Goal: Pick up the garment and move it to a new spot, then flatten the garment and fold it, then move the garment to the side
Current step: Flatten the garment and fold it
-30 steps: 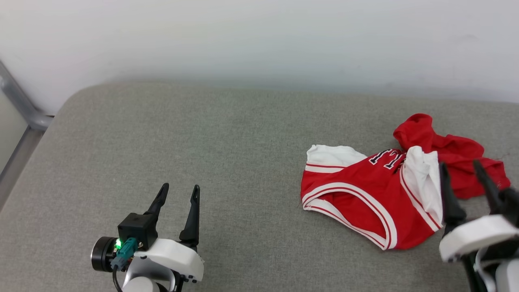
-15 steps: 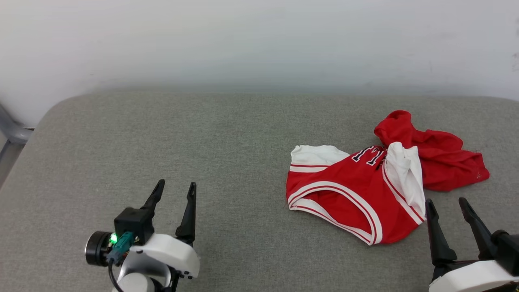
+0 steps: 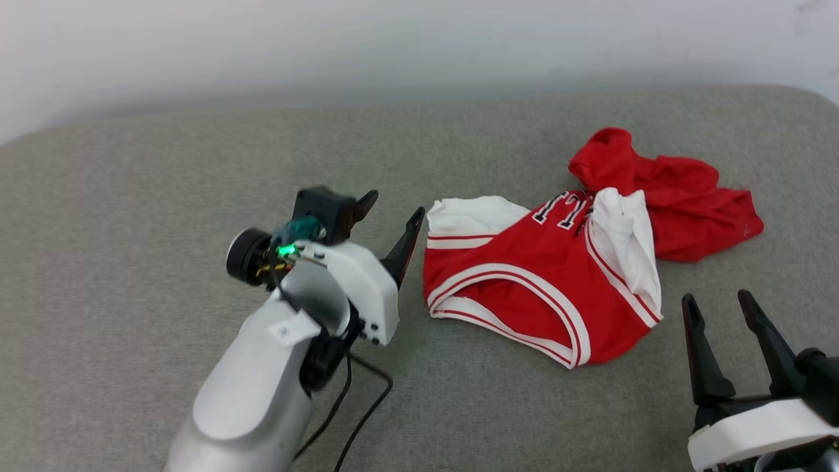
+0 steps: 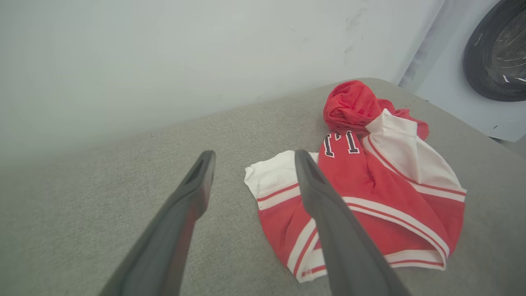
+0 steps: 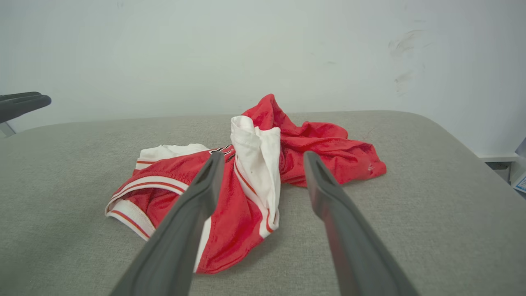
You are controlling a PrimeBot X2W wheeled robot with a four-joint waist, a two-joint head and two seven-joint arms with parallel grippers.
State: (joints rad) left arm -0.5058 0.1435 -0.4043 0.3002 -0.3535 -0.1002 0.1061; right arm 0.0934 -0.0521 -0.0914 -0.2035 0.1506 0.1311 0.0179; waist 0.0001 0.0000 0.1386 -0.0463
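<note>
Across grey cushion (image 3: 131, 196), left hand (image 3: 394, 204) has neared garment (image 3: 524, 262).

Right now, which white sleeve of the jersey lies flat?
The sleeve beside the left gripper; the other sleeve is bunched up atop the jersey's red body.

We see bright, soft light from above. A faint shadow lies just below the garment (image 5: 242, 213), along its near edge. In front of the garment, the right end effector (image 5: 265, 155) looks blurry.
</note>
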